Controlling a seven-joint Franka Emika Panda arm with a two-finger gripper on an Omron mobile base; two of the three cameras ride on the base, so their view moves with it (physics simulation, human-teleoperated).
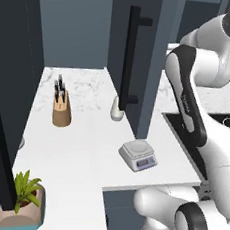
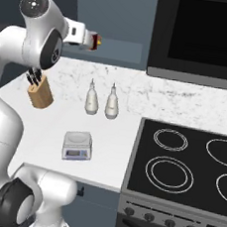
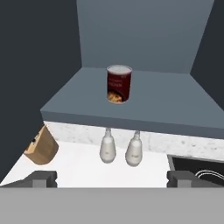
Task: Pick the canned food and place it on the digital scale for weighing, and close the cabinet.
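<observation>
The small dark red cylindrical can [image 3: 119, 84] stands upright on the slate-blue cabinet [image 3: 131, 105] shelf, well ahead of the tool [image 3: 112, 179], whose tips are spread wide with nothing between them. My worry: approaching too low, a finger could clip the shelf edge, or a push could topple the can backward. The light grey square scale [image 1: 138, 155] waits on the white marble table [image 1: 78, 148] below. The open cabinet door [image 1: 138, 59] hides one white bottle [image 1: 117, 109] in the left base view

Knife block [image 1: 62, 112] near two white bottles [image 2: 101, 100].
</observation>
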